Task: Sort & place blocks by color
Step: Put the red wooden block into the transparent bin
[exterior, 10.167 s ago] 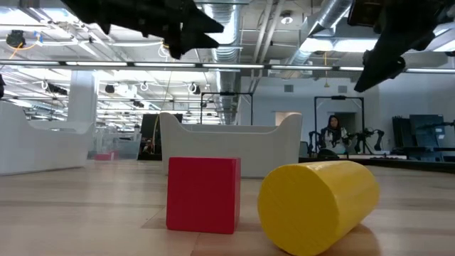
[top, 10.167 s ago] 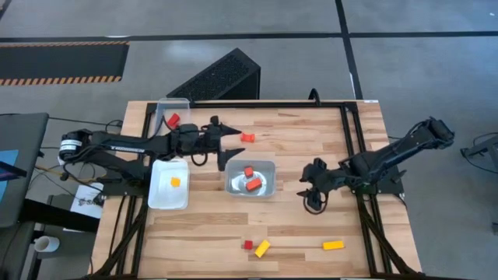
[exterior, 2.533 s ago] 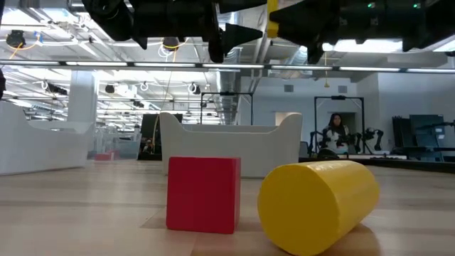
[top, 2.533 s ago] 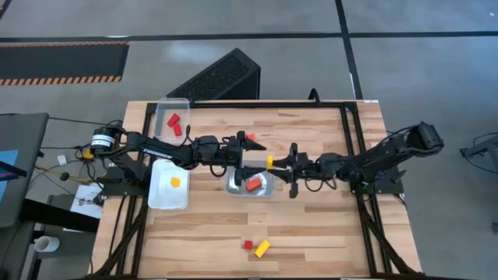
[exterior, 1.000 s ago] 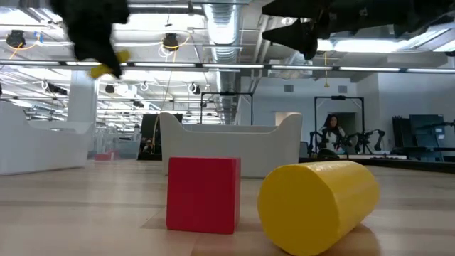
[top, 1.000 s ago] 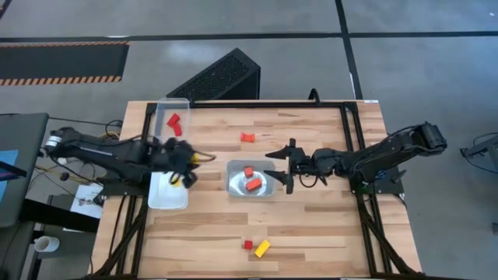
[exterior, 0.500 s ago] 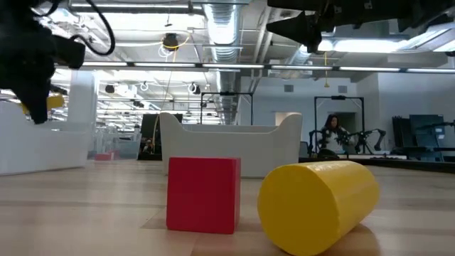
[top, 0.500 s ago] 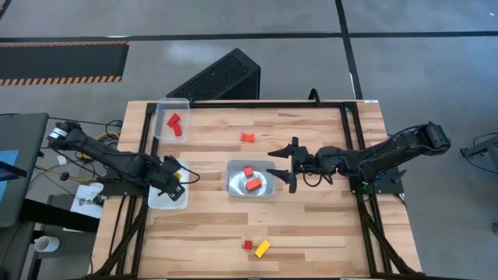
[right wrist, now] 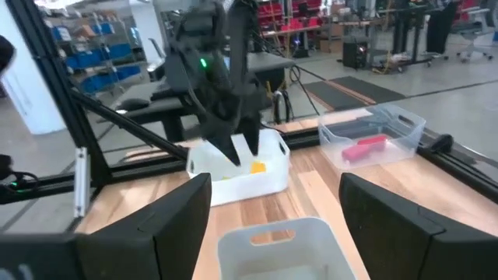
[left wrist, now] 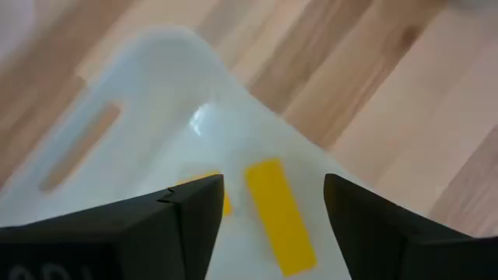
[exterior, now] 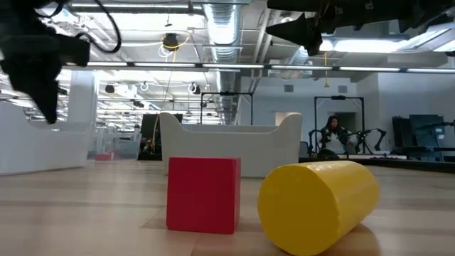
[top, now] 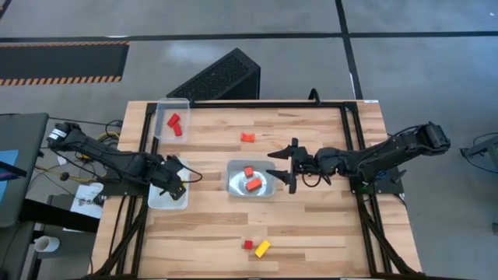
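Observation:
My left gripper (top: 174, 187) stands open and low over the white left tray (top: 159, 196). In the left wrist view, a yellow bar (left wrist: 280, 215) lies flat on the tray floor between the fingers of my left gripper (left wrist: 272, 183), beside a second yellow-orange block (left wrist: 223, 202). My right gripper (top: 280, 165) hovers open, just right of the middle tray (top: 268, 175), which holds a red cube (top: 248, 171) and an orange-red block (top: 254, 184). Two red blocks (top: 174, 121) lie in the far-left tray (top: 162, 105). A red-orange block (top: 247, 137) lies on the table.
A red cube (top: 247, 244) and a yellow bar (top: 262, 248) lie by the table's near edge, filling the low view's foreground (exterior: 202, 193). A black metal frame (top: 352, 148) runs along the table's right side. A dark slatted box (top: 222, 76) sits beyond the far edge.
My left gripper has swung toward the table's left and near side and come down into the left tray with the yellow bar. The bar showed at its fingertips half a second ago and now lies on the tray floor. My right gripper has drawn slightly left.

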`<state>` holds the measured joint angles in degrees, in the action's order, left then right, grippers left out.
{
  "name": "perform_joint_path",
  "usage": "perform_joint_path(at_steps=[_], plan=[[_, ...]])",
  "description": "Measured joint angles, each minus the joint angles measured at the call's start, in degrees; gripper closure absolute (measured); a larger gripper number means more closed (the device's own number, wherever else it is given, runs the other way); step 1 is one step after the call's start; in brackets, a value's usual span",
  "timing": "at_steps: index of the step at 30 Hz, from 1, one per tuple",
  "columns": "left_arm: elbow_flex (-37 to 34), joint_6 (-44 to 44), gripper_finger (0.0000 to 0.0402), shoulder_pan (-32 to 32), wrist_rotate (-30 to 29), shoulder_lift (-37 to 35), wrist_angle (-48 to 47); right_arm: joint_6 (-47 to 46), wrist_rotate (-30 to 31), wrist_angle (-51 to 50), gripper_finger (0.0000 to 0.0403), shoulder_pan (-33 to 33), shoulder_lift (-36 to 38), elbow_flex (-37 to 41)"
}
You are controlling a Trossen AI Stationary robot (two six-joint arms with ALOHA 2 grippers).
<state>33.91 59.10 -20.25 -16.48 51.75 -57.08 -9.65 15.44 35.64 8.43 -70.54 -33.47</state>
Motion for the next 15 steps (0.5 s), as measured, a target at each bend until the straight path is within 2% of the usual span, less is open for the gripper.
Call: perform_joint_path(at_steps=[3,8,15], plan=[[2.7,-2.2,0.0192,0.9,-5.0,0.0,2.4,-0.3,2.0,-1.7,0.0101,0.0,0.0,0.0],[5.2,-13.8,0.0203,0.9,-15.1,-0.1,13.6,-1.1,2.7,-2.7,0.0101,-0.3,0.0,0.0],[5.2,-28.3,0.0226,2.0,-15.5,0.0,28.9,-1.7,2.7,-5.0,0.0101,-1.2,0.0,0.0]])
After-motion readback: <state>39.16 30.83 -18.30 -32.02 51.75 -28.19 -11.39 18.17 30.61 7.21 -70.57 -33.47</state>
